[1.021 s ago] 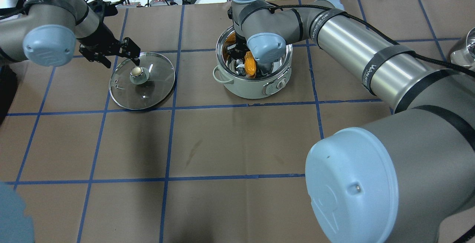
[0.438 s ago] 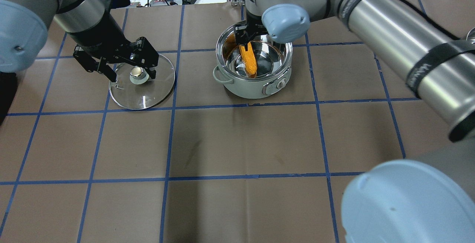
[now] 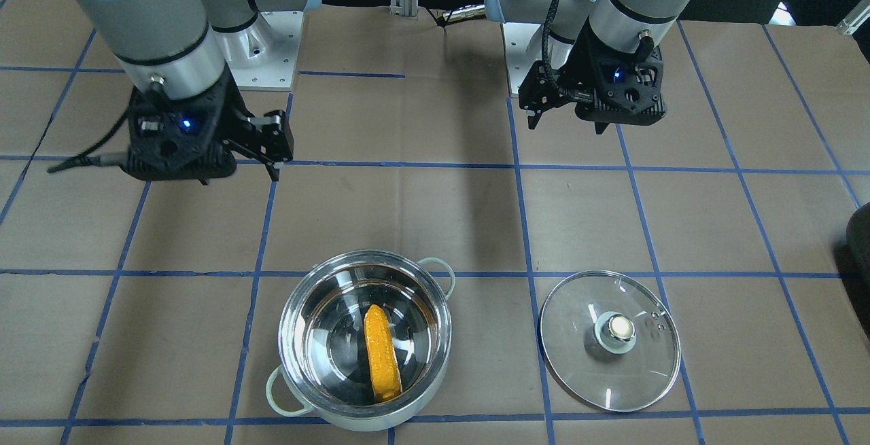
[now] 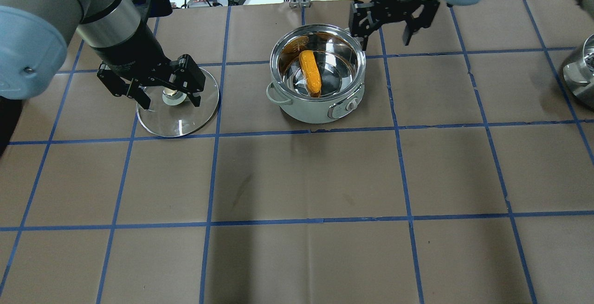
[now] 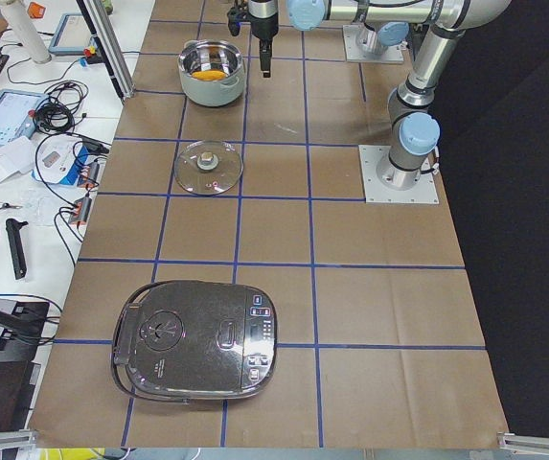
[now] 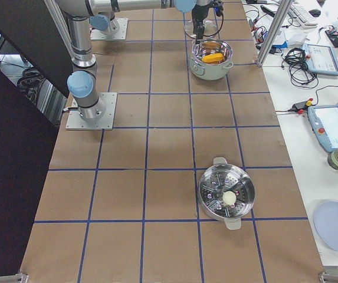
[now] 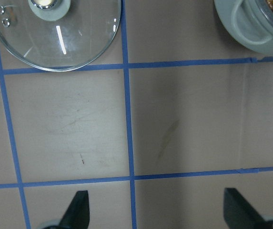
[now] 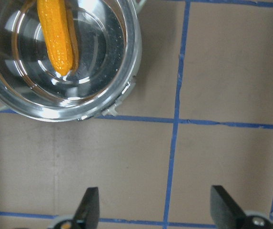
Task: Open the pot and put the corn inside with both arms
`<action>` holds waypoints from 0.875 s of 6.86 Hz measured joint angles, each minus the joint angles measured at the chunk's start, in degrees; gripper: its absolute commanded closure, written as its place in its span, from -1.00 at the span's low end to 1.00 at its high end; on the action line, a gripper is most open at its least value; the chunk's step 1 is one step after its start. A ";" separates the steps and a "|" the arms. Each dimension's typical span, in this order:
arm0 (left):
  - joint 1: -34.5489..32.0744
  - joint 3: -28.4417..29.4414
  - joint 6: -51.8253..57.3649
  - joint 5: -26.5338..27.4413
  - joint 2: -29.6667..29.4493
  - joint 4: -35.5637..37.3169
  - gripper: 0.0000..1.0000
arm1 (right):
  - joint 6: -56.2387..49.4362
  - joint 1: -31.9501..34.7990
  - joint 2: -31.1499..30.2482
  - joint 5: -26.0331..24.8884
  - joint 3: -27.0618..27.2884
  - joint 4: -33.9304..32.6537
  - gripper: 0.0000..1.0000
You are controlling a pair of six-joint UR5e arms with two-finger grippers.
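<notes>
The steel pot [image 4: 284, 91] with mint handles stands uncovered at the table's far middle. The corn [image 4: 310, 72] lies inside it, also seen in the front view [image 3: 380, 353] and the right wrist view [image 8: 55, 38]. The glass lid [image 4: 178, 120] lies flat on the table to the pot's left. My left gripper [image 4: 171, 104] hangs open and empty above the bare table on the near side of the lid. My right gripper [image 4: 386, 43] hangs open and empty above the table just beyond the pot's right rim. In the front view both grippers [image 3: 238, 176] [image 3: 567, 126] are raised well clear of the pot [image 3: 292, 309] and the lid [image 3: 578, 363].
A black rice cooker [image 5: 197, 340] sits at the table's left end. A steel steamer pot [image 6: 226, 197] sits at the right end, at the overhead view's right edge [image 4: 580, 72]. Cables and tablets lie on the bench beyond the far edge.
The right gripper let go of the corn, rose out of the pot and moved right; the corn now lies in the pot. The left gripper rose and drew back from the lid, open.
</notes>
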 measured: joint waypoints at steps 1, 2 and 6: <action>-0.05 0.02 0.20 1.37 -0.06 0.03 -1.00 | -0.07 -1.52 -3.43 0.00 3.09 0.86 -0.73; -0.07 0.02 0.30 2.06 -0.06 0.05 -1.00 | 0.04 -1.99 -5.56 -0.21 4.75 1.35 -0.77; -0.31 0.51 0.59 1.97 0.11 0.06 -1.00 | 0.06 -1.75 -7.91 -0.63 6.45 1.68 -1.00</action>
